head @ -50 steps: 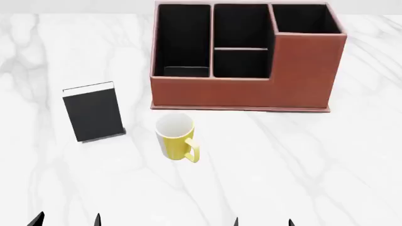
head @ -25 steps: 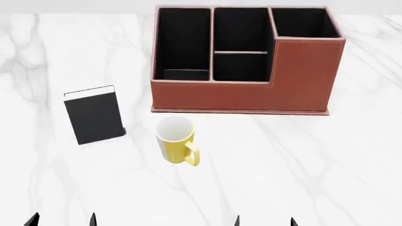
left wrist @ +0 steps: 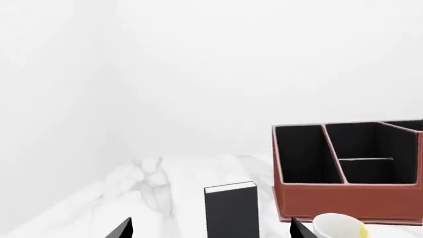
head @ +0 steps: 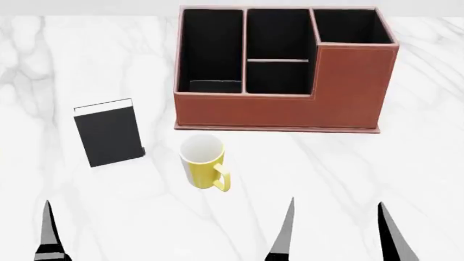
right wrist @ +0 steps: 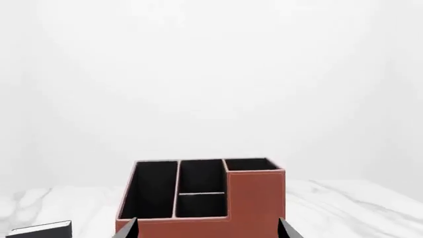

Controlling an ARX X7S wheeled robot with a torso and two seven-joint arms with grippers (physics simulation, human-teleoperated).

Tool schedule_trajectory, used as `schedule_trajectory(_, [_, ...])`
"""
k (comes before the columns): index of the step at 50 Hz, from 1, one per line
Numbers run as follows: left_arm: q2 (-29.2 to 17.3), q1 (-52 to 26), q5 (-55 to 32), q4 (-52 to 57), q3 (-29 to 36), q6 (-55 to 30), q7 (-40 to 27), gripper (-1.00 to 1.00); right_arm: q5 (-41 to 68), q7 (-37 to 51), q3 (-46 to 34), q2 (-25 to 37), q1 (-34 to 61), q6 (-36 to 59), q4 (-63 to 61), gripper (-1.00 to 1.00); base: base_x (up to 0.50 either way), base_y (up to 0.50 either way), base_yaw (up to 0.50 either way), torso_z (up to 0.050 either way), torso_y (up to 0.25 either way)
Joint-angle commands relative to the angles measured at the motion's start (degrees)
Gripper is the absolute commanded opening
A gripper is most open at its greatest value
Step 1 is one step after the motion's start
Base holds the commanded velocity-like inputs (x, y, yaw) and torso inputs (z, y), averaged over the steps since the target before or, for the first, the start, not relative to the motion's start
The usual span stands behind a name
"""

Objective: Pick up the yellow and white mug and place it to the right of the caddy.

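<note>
The yellow and white mug point(head: 203, 161) stands upright on the marble table, handle toward me, just in front of the caddy point(head: 275, 111). The reddish-brown caddy has black compartments and its taller section at the right. My right gripper point(head: 336, 209) is open and empty, nearer me and to the mug's right. Of my left gripper only one finger point(head: 49, 231) shows in the head view, at the bottom left. The left wrist view shows the left gripper point(left wrist: 210, 227) open, with the mug's rim point(left wrist: 338, 225) and the caddy point(left wrist: 343, 198) beyond. The right gripper point(right wrist: 208, 224) faces the caddy point(right wrist: 254, 198).
A black book with a white edge point(head: 108, 133) stands upright left of the mug; it also shows in the left wrist view point(left wrist: 231, 213) and the right wrist view point(right wrist: 39, 230). White marble tabletop point(head: 362, 163) extends to the right of the caddy. A plain white wall stands behind.
Both grippers' fingers have come further up into the head view, the right pair most. The mug, caddy and book have not moved on the table.
</note>
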Motion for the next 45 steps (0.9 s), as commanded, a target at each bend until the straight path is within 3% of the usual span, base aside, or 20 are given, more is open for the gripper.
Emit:
schedule_trajectory(1, [-1.8,1.3,3.6,15.9,1.3,-8.2,-2.3,1.0,-0.5,6.5,-6.6,6.9,0.2,7.5,-14.3,1.0,0.0,0.0,0.0,0.0,0.0])
schedule_trajectory(4, [-2.1,1.4,4.3,18.3,1.6,-9.8,-2.5,1.0,3.6,20.5,-16.5,19.9,4.2,6.8,-14.3,1.0,0.0,0.0,0.0,0.0,0.0])
schedule_trajectory(7, [-2.7,1.6,6.4,22.8,2.0,-12.6,-3.0,1.0,22.1,46.3,-41.3,44.8,27.6,-0.8,-14.3,1.0,0.0,0.0,0.0,0.0,0.0])
schedule_trajectory(8, [-2.8,1.7,6.7,24.2,1.8,-13.4,-3.0,1.0,24.8,54.9,-49.9,48.1,36.2,-2.2,-14.3,1.0,0.0,0.0,0.0,0.0,0.0])
schedule_trajectory(11, [-2.5,2.1,10.0,26.4,1.7,-14.5,-2.5,1.0,29.7,74.7,-75.7,50.2,62.0,-8.3,-14.3,1.0,0.0,0.0,0.0,0.0,0.0])
schedule_trajectory(12, [-0.9,2.4,12.1,26.4,1.1,-13.9,-0.5,1.0,31.1,78.4,-84.3,49.3,70.4,-9.9,-14.3,1.0,0.0,0.0,0.0,0.0,0.0])
schedule_trajectory(14, [6.7,3.3,18.5,26.4,-3.0,-9.9,7.9,1.0,33.3,80.1,-98.0,47.6,76.0,-8.1,-14.3,1.0,0.0,0.0,0.0,0.0,0.0])
schedule_trajectory(23, [6.8,5.3,19.4,26.4,-6.1,-6.3,6.1,1.0,36.6,80.1,-104.2,46.7,84.2,-5.9,-14.3,1.0,0.0,0.0,0.0,0.0,0.0])
schedule_trajectory(28, [6.8,7.6,23.6,26.4,-7.7,-1.6,1.8,1.0,35.3,80.1,-106.3,47.1,86.6,-7.3,-14.3,1.0,0.0,0.0,0.0,0.0,0.0])
schedule_trajectory(32, [6.8,12.6,23.5,26.4,-13.8,5.2,-7.6,1.0,34.7,80.1,-107.1,47.3,87.7,-8.2,-14.3,1.0,0.0,0.0,0.0,0.0,0.0])
schedule_trajectory(34, [6.8,18.2,21.1,26.4,-20.4,11.3,-19.6,1.0,34.4,80.1,-107.4,47.7,88.2,-8.8,-14.3,1.0,0.0,0.0,0.0,0.0,0.0])
schedule_trajectory(37, [6.8,25.6,16.9,26.4,-26.2,18.5,-28.9,1.0,34.0,80.1,-107.9,48.1,88.5,-9.3,-14.3,1.0,0.0,0.0,0.0,0.0,0.0])
schedule_trajectory(38, [6.8,31.9,13.3,26.4,-30.6,22.9,-37.5,1.0,33.8,80.1,-108.0,48.2,88.4,-9.5,-14.3,1.0,0.0,0.0,0.0,0.0,0.0])
schedule_trajectory(42, [6.8,39.3,15.1,26.4,-35.0,25.6,-50.2,1.0,33.5,80.1,-107.6,48.0,87.7,-9.4,-14.3,1.0,0.0,0.0,0.0,0.0,0.0])
schedule_trajectory(45, [6.8,40.7,15.0,26.4,-37.4,26.5,-54.1,1.0,33.3,80.1,-107.5,48.3,87.9,-10.1,-14.3,1.0,0.0,0.0,0.0,0.0,0.0])
